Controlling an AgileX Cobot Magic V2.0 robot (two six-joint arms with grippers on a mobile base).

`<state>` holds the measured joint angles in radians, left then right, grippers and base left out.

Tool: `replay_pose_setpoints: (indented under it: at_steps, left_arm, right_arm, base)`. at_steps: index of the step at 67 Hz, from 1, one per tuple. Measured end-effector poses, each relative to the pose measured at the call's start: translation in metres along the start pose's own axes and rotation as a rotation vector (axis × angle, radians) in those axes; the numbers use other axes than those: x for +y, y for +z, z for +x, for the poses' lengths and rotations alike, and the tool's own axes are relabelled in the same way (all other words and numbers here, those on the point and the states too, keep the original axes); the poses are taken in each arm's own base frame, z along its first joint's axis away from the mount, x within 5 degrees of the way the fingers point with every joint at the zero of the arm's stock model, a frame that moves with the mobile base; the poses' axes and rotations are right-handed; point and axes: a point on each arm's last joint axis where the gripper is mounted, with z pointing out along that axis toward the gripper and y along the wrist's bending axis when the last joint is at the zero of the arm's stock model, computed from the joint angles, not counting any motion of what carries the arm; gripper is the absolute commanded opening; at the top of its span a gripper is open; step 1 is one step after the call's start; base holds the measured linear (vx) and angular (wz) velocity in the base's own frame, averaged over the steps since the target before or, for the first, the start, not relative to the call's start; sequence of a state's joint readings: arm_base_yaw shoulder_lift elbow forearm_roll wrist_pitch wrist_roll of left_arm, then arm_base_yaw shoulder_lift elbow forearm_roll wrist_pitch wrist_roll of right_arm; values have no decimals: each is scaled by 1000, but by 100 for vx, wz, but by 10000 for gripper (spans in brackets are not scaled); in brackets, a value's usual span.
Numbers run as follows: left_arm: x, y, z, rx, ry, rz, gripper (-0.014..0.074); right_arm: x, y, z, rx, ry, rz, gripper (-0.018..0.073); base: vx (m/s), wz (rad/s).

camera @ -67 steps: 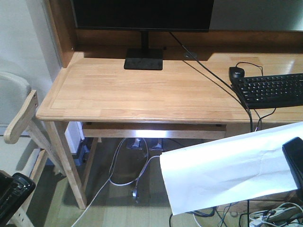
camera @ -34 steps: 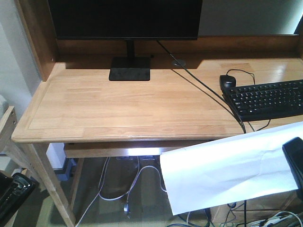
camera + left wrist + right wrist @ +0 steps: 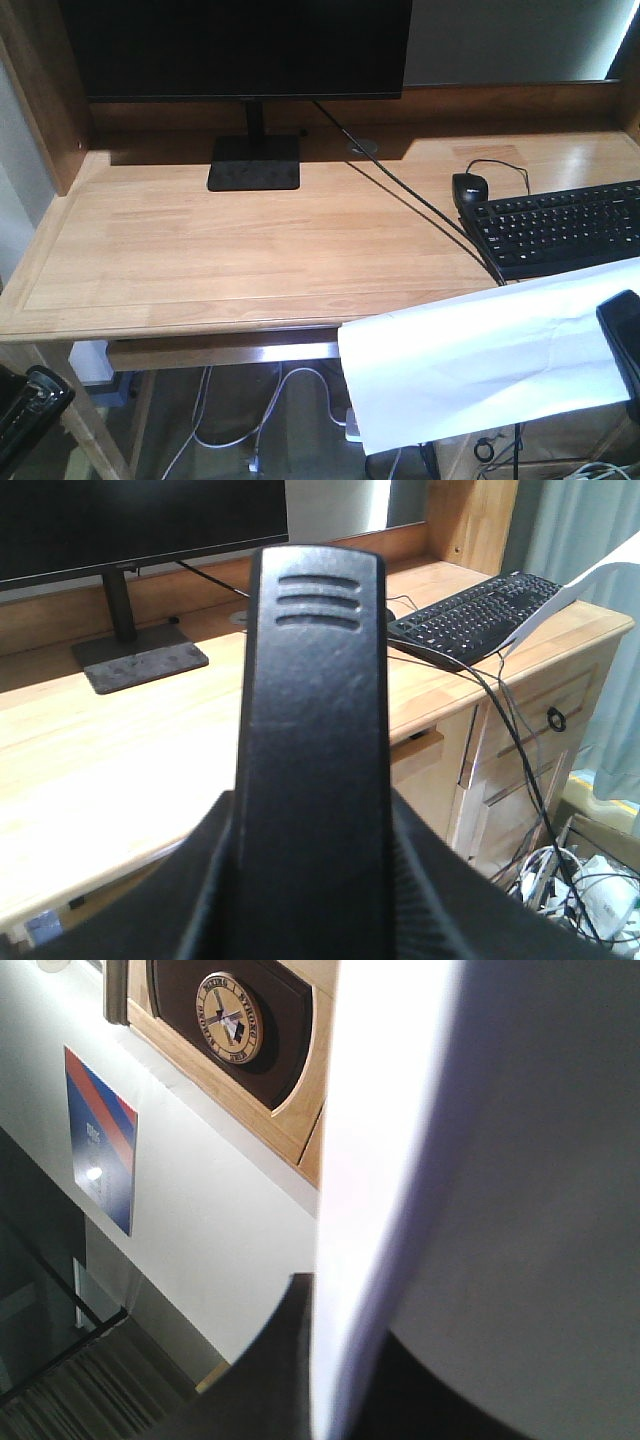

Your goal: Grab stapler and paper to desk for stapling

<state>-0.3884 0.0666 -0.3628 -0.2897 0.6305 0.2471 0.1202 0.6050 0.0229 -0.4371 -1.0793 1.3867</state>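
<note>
The desk (image 3: 220,250) is a wide light-wood top filling the front view, and it also shows in the left wrist view (image 3: 90,770). The black stapler (image 3: 315,710) stands up between the jaws of my left gripper (image 3: 315,880), which is shut on it. That gripper (image 3: 28,415) sits at the bottom left, below the desk's front edge. The white paper (image 3: 480,360) hangs in the air off the desk's front right, held at its right end by my right gripper (image 3: 625,345). In the right wrist view the paper (image 3: 400,1160) runs edge-on between the shut jaws of the right gripper (image 3: 335,1360).
A black monitor (image 3: 240,50) on a stand (image 3: 254,163) occupies the desk's back. A black keyboard (image 3: 560,225) and mouse (image 3: 470,187) lie at the right, with a cable crossing the top. Cables (image 3: 290,400) hang under the desk. Drawers (image 3: 520,740) stand on the right.
The desk has grown larger and slid toward the lower left of the front view as I came closer. The chair at the left has left the view. Both grippers keep their hold.
</note>
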Motion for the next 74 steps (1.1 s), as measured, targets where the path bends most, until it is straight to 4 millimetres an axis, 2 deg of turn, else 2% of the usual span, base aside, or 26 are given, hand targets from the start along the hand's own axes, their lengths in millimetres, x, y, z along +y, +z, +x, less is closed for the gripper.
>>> replay_pose_setpoints:
  at_steps: [74]
  left_arm:
    - [0,0,0,0,0,0,-7]
  right_arm:
    - [0,0,0,0,0,0,-9]
  base:
    - [6,0]
